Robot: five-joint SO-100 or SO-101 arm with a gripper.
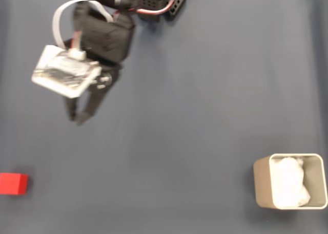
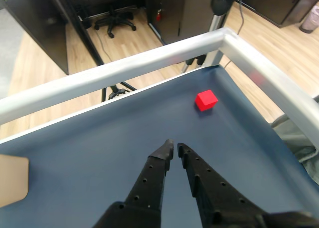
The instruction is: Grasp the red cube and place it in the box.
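Barely begun: pincer (image 2: pixel 174 147) empty with tips nearly pressed together, hanging well apart from the red cube (image 1: pixel 13 184) at the desk (image 1: pixel 195 116) edge, nothing grasped, box (image 1: pixel 290 188) far across, every step left.

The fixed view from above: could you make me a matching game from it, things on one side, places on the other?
Things:
1. small bright red cube
2. beige rounded box with crumpled white paper
3. black two-finger gripper
4. dark blue table mat

Places:
A. lower right
B. upper left, fingertips almost together
C. left edge, low
D. under everything

Pairs: 1-C, 2-A, 3-B, 4-D
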